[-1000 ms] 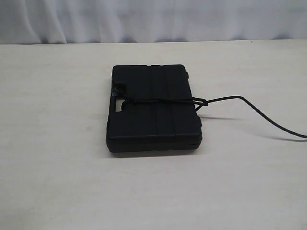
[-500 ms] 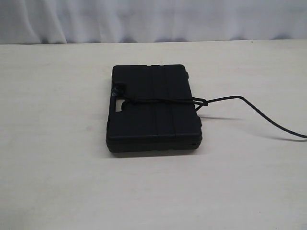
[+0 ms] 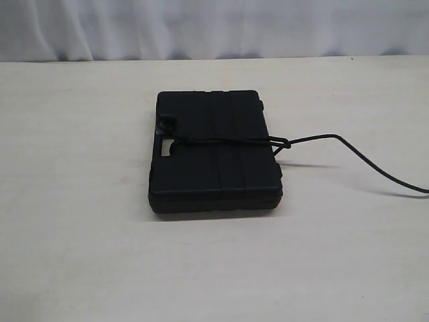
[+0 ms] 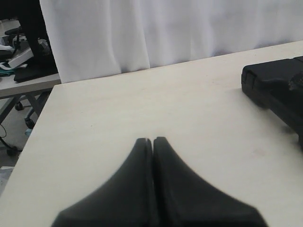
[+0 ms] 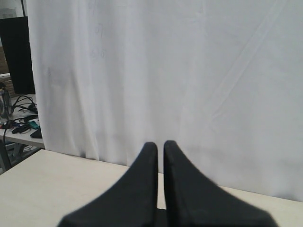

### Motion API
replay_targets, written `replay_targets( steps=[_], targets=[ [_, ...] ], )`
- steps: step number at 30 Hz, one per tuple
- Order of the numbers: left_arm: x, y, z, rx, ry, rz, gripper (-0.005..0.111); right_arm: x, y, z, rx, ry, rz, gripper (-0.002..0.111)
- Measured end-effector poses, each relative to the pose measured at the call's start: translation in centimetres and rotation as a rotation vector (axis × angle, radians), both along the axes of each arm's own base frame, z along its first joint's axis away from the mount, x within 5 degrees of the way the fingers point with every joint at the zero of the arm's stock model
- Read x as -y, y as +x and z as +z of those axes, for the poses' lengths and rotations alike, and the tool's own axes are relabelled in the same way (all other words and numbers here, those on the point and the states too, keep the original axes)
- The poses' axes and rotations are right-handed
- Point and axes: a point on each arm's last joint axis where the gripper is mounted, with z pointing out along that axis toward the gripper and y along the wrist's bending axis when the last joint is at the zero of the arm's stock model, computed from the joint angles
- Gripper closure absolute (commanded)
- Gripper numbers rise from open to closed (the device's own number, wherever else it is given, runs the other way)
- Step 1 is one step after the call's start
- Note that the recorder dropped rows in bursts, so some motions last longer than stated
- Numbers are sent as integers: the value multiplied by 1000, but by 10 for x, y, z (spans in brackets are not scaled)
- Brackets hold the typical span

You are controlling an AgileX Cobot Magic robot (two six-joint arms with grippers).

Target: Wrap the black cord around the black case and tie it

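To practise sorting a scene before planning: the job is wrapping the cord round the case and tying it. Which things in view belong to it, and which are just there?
Job: flat, ribbed matte black plastic case; thin black braided cord lying across it; left gripper and right gripper, both shut.
Lying about: pale table; white curtain; cluttered side desk.

The right gripper (image 5: 160,144) has its two black fingers together, with only a thin slit between them and nothing held. Below it is a pale table (image 5: 57,179). Ahead hangs a white curtain (image 5: 189,71). Beyond the curtain's edge stands a cluttered desk (image 5: 21,125) with cables.
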Motion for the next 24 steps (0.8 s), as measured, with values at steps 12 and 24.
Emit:
replay_targets(
  steps=[12, 24],
  targets=[
    [0, 0, 0, 0, 15, -3, 107, 0, 0, 0, 0, 0, 0, 104],
    [0, 0, -1, -6, 54, -11, 107, 0, 0, 0, 0, 0, 0, 104]
  ],
)
